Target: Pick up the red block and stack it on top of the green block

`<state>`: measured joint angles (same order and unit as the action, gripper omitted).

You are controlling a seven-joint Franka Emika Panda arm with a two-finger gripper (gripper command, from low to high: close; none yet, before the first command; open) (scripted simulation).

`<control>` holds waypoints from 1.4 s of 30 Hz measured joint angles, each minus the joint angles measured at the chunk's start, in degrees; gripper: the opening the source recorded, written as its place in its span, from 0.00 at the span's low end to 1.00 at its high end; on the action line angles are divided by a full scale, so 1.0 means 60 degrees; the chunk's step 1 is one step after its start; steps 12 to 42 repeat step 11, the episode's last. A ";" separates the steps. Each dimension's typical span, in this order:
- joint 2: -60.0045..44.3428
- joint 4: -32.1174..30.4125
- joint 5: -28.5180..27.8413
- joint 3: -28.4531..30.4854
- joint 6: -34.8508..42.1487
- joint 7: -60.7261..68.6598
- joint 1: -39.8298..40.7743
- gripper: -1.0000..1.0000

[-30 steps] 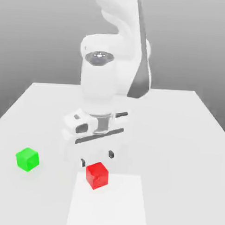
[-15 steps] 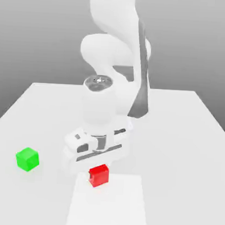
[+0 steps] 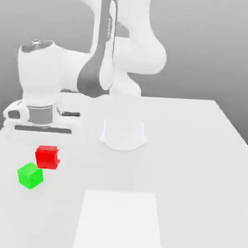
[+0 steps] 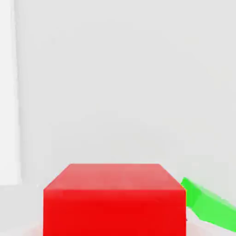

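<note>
1. Reference: clock directions apply to the exterior view, with 12 at its top, read from the centre of the picture unless another origin is stated.
2. Gripper point(image 3: 47, 158): at 8 o'clock, directed downward. The claw is closed on the red block, gripping it between its two fingers.
3. Red block point(image 3: 46, 158): at 8 o'clock, directly beneath the hand body point(image 3: 41, 135). The block is held approximately level and raised off the table point(image 3: 180, 165).
4. Green block point(image 3: 30, 176): at 8 o'clock, farther out from the centre than the red block, resting on the table.
5. Relative position: taking the green block as origin, the red block lies between 1 and 2 o'clock, near it. The red block is not seated on top of the green block.
6. Hand view: the red block presents a broad face and a paler adjoining face. The green block appears just beside its outline, partly covered by it and turned at an angle to it.
7. Arm point(image 3: 101, 63): extends from the base point(image 3: 123, 133) toward 10 o'clock, with the wrist point(image 3: 41, 91) above the hand body.
8. White panel point(image 3: 119, 223): at 6 o'clock, flat on the table, well apart from both blocks.
</note>
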<state>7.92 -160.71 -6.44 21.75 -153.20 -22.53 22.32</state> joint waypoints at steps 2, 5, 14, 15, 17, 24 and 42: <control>-0.0398 0.0086 0.0290 0.0202 -0.0306 0.0088 0.0125 0.00; -0.1340 0.0147 0.1234 0.0030 -0.1124 0.0720 0.0186 0.00; -0.2259 0.0187 0.2318 -0.0431 -0.1926 0.1487 0.0416 1.00; -0.2259 0.0187 0.2318 -0.0431 -0.1926 0.1487 0.0416 1.00; -0.2259 0.0187 0.2318 -0.0431 -0.1926 0.1487 0.0416 1.00; -0.2259 0.0187 0.2318 -0.0431 -0.1926 0.1487 0.0416 1.00; -0.2259 0.0187 0.2318 -0.0431 -0.1926 0.1487 0.0416 1.00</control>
